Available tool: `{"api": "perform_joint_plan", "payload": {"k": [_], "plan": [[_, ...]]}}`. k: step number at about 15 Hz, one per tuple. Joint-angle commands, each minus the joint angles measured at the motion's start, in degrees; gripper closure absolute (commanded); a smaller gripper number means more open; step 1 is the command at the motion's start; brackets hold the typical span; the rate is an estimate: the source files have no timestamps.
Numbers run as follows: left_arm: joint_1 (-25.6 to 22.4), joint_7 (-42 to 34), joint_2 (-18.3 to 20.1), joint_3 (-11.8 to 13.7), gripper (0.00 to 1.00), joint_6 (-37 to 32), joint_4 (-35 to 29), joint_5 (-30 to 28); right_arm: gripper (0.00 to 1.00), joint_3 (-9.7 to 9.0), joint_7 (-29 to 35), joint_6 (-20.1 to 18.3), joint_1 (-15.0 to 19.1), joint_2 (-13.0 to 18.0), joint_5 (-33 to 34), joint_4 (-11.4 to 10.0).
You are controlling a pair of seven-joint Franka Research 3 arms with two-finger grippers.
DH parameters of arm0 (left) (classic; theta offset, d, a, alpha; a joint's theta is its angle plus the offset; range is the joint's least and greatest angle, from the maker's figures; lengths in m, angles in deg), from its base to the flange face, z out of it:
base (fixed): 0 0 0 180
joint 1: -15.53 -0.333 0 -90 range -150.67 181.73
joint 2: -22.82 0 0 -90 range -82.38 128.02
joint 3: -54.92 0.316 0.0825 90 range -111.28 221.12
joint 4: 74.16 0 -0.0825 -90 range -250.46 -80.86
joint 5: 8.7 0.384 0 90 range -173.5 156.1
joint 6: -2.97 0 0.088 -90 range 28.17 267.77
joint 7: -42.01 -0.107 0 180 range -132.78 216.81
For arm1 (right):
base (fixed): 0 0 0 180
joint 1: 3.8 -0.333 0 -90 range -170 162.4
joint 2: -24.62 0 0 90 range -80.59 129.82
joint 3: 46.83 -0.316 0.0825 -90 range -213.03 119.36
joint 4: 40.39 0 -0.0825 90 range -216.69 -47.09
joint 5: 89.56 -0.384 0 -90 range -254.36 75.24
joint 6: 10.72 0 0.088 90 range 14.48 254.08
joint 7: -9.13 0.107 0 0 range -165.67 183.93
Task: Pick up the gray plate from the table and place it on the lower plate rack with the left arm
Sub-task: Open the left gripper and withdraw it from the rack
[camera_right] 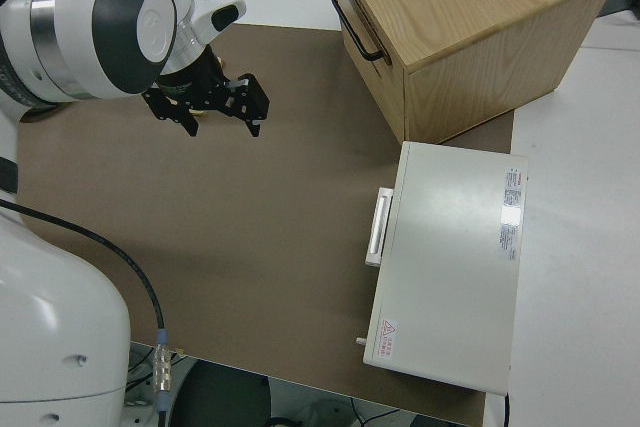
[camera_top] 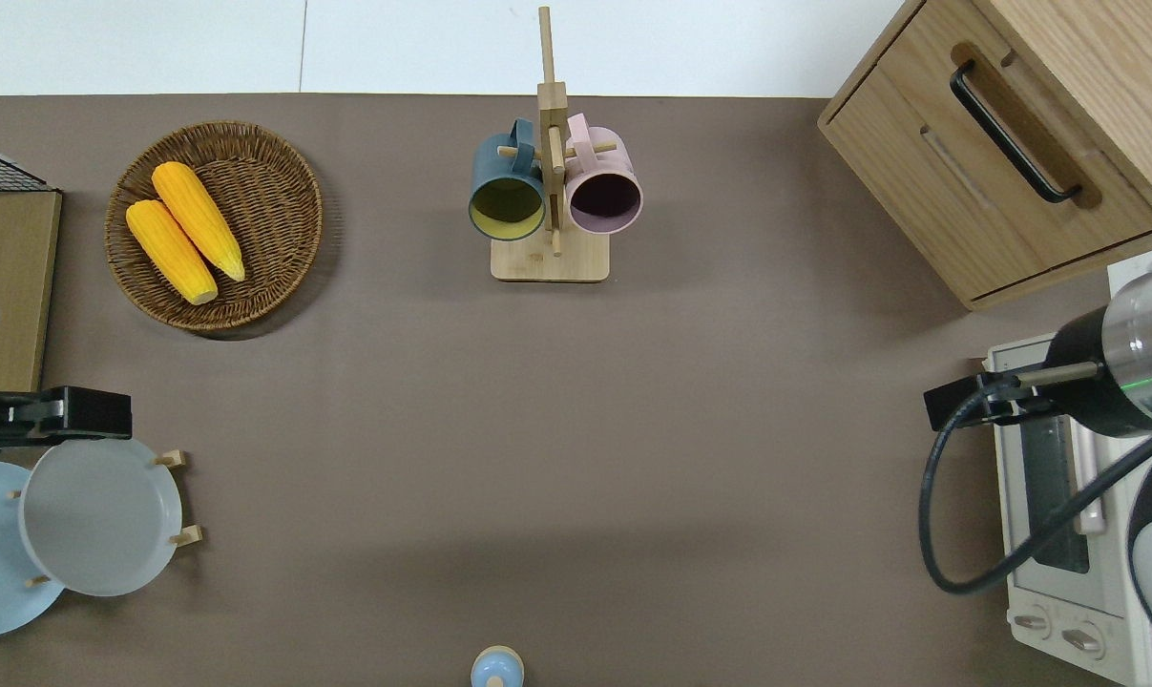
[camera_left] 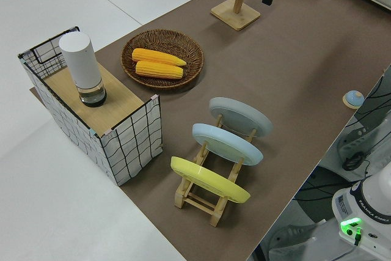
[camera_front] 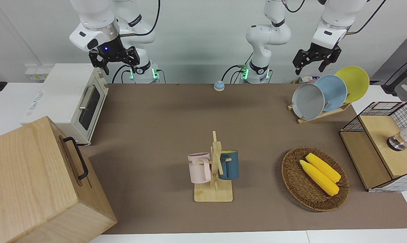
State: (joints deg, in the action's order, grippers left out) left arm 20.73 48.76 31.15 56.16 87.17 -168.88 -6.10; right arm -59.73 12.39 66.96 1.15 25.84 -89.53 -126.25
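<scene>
Front view showed the gray plate (camera_front: 308, 101) standing tilted on the rack (camera_front: 319, 114) at the left arm's end of the bench (camera_front: 163, 114), in the slot farthest from the robots, with a blue plate (camera_front: 332, 92) in the next slot and a yellow plate (camera_front: 353, 83) in the slot nearest the robots. The left hand (camera_front: 313, 62) hung in the air clear of all three plates, its fingers spread and empty. From overhead, that hand (camera_top: 60, 417) sat over the bench just beside the gray plate's (camera_top: 98, 515) rim, between the rack (camera_top: 177, 496) and a wire-sided crate (camera_top: 8, 277). The side view showed the three plates leaning in a row, the gray one (camera_left: 240, 117) toward a wicker basket (camera_left: 162, 59) that held two corn cobs (camera_left: 157, 63). Farther from the robots, at mid-bench, a wooden mug stand (camera_front: 215, 172) carried a pink mug (camera_front: 199, 167) and a dark blue mug (camera_front: 229, 164). A small blue bell (camera_front: 219, 85) lay at the bench edge nearest the robots. The right arm was parked, its hand (camera_front: 114, 58) spread, at the end of the bench where a white toaster oven (camera_front: 68, 101) and a wooden cabinet (camera_front: 34, 182) stood.
</scene>
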Motion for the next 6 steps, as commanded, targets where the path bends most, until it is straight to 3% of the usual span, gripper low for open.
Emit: {"api": "perform_joint_plan", "payload": {"k": [1,6], "plan": [[0.1,-2.3,0.0,0.7,0.00,0.1,0.4,-3.1,0.011,-0.38,-0.2,-0.9,0.8,0.3,-0.2,0.3],[0.1,-2.3,-0.2,1.3,0.00,0.3,0.2,-2.9,0.013,-0.38,-0.2,-0.9,0.8,0.3,-0.2,0.3]]}}
